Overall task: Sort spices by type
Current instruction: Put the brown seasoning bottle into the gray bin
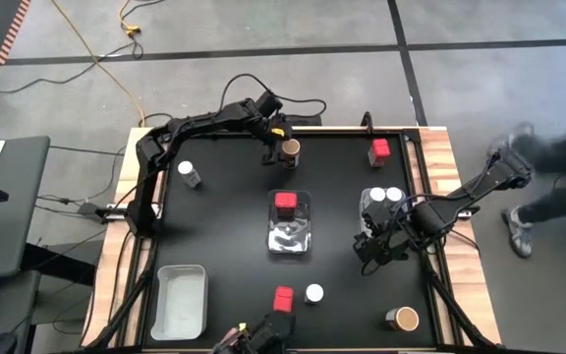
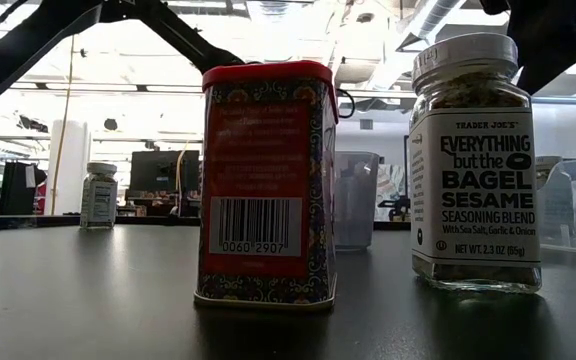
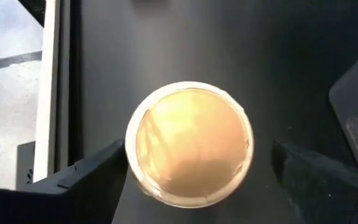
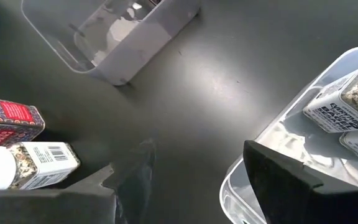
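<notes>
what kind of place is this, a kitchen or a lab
Likely a robotics lab or workshop, not a kitchen: a black work table on concrete floor, loose cables across it, and exposed ceiling ducts over desks with monitors.

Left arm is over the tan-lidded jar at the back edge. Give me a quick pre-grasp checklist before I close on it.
1. Left gripper open: ok, fingers stand on either side of the tan-lidded jar.
2. Jar centred between the fingers: ok, it sits roughly midway between them.
3. Jar upright: ok, lid faces straight up.
4. No neighbours crowding the jar: ok in the high view.
5. Right gripper clear of it: ok, it is by the bin with white-lidded jars.
6. Destination bin for tan jars: cannot tell.
</notes>
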Controlling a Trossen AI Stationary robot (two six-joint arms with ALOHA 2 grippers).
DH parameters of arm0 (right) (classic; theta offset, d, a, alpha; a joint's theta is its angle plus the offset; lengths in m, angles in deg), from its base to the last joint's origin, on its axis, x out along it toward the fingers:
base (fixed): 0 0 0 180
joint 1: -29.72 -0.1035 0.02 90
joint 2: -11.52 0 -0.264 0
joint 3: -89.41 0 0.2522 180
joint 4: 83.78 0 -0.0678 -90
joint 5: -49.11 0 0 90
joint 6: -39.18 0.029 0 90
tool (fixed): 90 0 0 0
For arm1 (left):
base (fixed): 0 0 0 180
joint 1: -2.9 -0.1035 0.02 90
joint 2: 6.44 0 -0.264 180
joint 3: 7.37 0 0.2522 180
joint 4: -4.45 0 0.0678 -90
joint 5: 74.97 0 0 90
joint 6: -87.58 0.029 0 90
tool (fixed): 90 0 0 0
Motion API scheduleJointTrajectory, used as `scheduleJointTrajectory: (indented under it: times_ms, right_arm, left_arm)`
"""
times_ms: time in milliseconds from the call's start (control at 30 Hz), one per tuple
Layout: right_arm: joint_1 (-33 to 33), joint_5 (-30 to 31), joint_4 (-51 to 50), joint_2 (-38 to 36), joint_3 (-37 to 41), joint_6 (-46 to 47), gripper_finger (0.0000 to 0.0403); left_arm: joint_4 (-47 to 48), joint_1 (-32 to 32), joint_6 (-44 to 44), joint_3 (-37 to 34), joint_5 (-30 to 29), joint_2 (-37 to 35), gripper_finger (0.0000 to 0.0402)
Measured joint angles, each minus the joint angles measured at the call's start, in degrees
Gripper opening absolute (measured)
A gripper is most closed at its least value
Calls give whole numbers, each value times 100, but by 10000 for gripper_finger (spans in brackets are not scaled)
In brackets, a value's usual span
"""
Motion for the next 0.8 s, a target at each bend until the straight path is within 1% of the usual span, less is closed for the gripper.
scheduleJointTrajectory:
  times_ms: [267, 533, 700, 800]
  right_arm:
    - [0, 0, 40, 0, 0, 2, 272]
    - [0, 0, 104, 0, 0, 4, 272]
    - [0, 0, 115, 0, 0, 7, 272]
    - [0, 0, 113, 0, 0, 7, 272]
  left_arm:
    - [4, 39, 139, -10, -124, 134, 349]
    - [-259, 83, -37, -4, -136, 199, 347]
    - [-212, 52, -51, -4, -136, 199, 346]
    - [-208, 52, -72, -4, -136, 199, 337]
